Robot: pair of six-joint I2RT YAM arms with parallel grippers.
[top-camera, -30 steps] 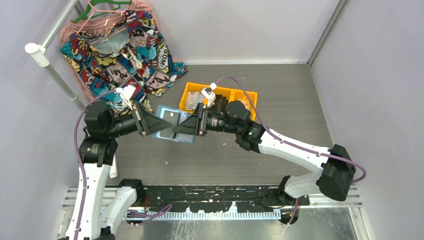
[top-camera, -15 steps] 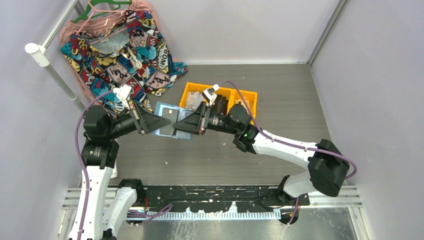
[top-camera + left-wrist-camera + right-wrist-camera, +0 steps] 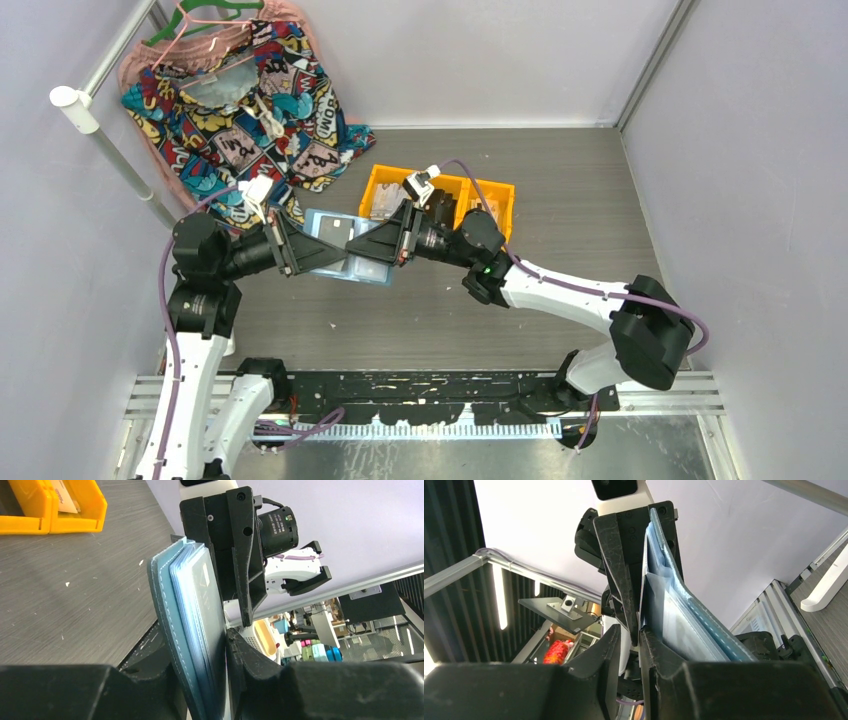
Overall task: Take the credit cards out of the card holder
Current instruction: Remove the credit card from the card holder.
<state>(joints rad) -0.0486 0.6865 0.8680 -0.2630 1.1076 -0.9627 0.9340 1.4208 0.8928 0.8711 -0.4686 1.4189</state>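
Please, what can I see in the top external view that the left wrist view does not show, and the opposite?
Only top external: the patterned shirt on its hanger. Only left wrist: the card holder's stitched edge and layered pockets, seen close up between the fingers of the left gripper. Both: the card holder, the yellow bins, and the right gripper at the holder's middle.

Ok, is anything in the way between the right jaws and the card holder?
Nothing visible stands between them. The left gripper holds the card holder up off the table, and the right gripper is right at its middle. Whether the right jaws have closed on it cannot be told.
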